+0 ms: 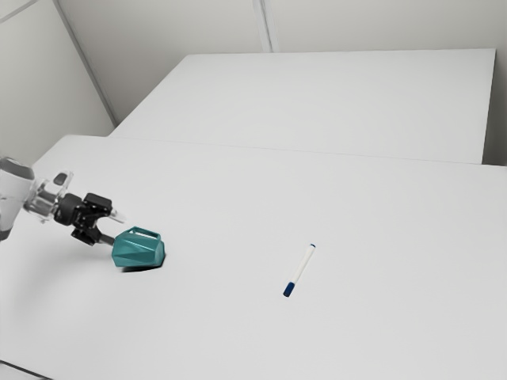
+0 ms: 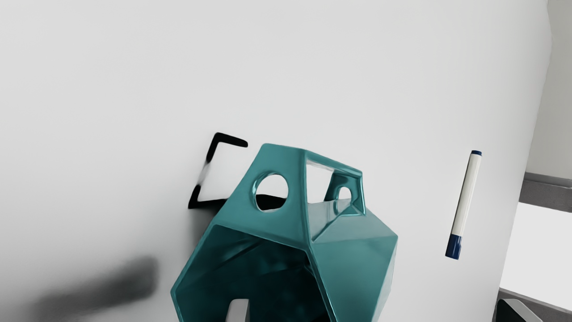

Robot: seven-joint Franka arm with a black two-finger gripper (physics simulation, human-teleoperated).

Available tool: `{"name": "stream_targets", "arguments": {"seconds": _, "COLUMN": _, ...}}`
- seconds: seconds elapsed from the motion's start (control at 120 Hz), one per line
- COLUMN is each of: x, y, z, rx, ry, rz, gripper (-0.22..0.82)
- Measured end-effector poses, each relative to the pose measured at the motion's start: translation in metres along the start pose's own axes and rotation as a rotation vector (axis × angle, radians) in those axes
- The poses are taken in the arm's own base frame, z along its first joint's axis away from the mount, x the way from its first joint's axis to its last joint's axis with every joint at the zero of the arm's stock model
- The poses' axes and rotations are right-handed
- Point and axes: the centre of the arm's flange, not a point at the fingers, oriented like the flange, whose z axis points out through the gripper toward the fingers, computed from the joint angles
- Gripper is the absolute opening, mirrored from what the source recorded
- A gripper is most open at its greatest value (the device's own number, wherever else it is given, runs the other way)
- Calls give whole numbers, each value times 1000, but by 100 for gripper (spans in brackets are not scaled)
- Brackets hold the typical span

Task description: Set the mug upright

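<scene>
The teal faceted mug (image 1: 139,251) lies on its side on the table, its handle uppermost. In the exterior view my open gripper (image 1: 116,228) is at the mug's left end, one finger low by the mouth and the other higher, above the rim's level. The wrist view shows the mug (image 2: 353,264) with its dark mouth facing my hand. My gripper (image 2: 376,308) has widely spaced fingers there: one fingertip (image 2: 239,309) overlaps the mouth, while the other stands outside, beyond the mug's wall. Whether either finger touches the mug I cannot tell.
A white marker with a blue cap (image 1: 299,271) lies on the white table (image 1: 380,317), well apart from the mug, toward the exterior view's right. Behind is another white surface (image 1: 317,103), with walls around it.
</scene>
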Motion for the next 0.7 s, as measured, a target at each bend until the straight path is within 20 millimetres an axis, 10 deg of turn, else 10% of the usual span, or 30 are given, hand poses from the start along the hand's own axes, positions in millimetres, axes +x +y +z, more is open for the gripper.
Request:
{"name": "stream_targets", "arguments": {"seconds": 0.2, "x": -6, "y": -2, "z": 23, "rx": -39, "ry": -2, "rz": 15, "gripper": 60}}
{"name": "stream_targets", "arguments": {"seconds": 0.425, "x": -8, "y": 3, "z": 22, "rx": -65, "ry": -7, "rz": 66, "gripper": 7}}
{"name": "stream_targets", "arguments": {"seconds": 0.7, "x": -10, "y": 22, "z": 24, "rx": -92, "ry": -37, "rz": 139, "gripper": -13}}
